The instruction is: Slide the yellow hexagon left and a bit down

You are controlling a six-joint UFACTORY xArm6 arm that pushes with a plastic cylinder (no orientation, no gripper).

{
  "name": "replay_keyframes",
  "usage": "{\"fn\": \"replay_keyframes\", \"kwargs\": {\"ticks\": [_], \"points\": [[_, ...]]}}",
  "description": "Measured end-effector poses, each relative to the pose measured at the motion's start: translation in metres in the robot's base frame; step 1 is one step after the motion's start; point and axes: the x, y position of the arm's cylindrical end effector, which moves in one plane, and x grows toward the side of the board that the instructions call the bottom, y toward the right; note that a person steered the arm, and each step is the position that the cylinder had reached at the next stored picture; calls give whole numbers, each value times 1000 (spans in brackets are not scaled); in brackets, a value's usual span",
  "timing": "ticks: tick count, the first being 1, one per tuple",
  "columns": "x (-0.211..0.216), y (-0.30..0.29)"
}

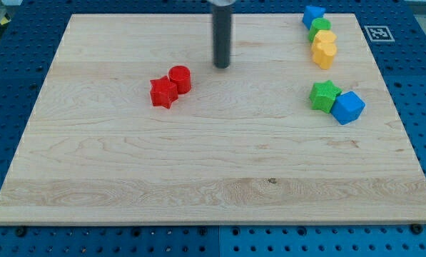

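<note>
Because your rod carries no jaws, nothing is held, and my tip (221,66) rests on the bare table (198,178) at about twelve o'clock, right of the red cylinder (180,78) and red star (163,93). The yellow hexagon (325,39) sits at two o'clock, wedged in a column between a green block (318,28) and a yellow block (325,54), so you would need to approach from its right.

Only a straight dark grey rod (221,36) is seen of the arm, round in section and smooth, with a faint lighter sheen down its length. A slightly wider light grey collar is seen at its upper end, cut off by the frame's edge. The tip (221,67) is flat and blunt, with no markings, cables or screws to be made out.
</note>
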Motion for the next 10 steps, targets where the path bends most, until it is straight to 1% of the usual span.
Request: {"fn": "replay_keyframes", "kwargs": {"ticks": [1,3,4,5,6,7,9,10], "points": [[-3,63],[31,178],[33,263],[5,296],[-36,268],[-37,253],[-37,167],[-37,144]]}}
